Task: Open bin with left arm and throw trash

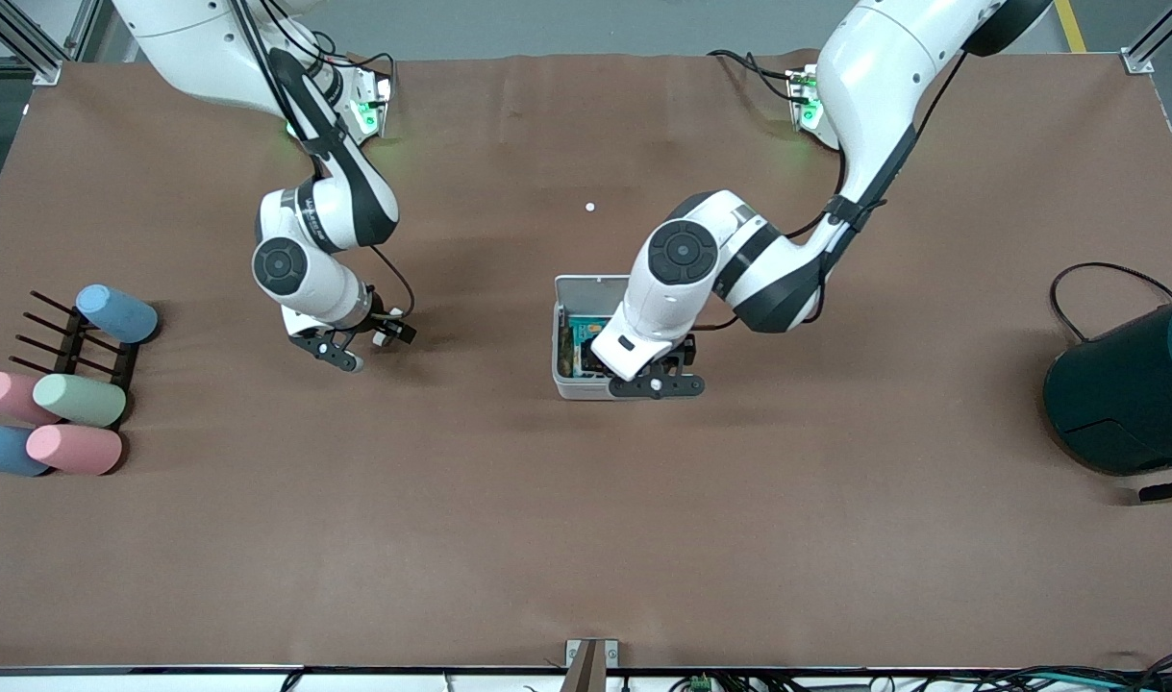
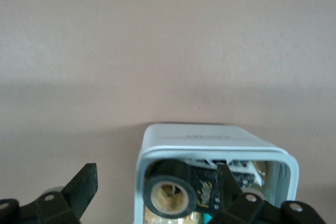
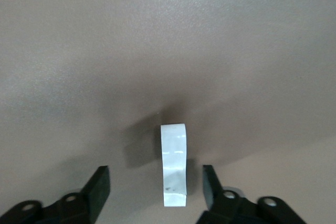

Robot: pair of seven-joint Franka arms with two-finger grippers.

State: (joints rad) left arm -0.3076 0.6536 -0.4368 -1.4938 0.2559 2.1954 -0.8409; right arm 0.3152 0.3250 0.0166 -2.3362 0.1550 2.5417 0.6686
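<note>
The white bin stands mid-table with its lid swung up on the side farther from the front camera. In the left wrist view the bin holds a dark tape ring and a black packet. My left gripper is open over the bin, one finger outside the wall and one finger inside; the gripper holds nothing. My right gripper is low over the bare table toward the right arm's end, open. A white strip shows between its fingers, touching neither.
Several pastel cups lie on and beside a dark rack at the right arm's end. A large dark teal cylinder with a cable sits at the left arm's end. A tiny white speck lies farther from the front camera than the bin.
</note>
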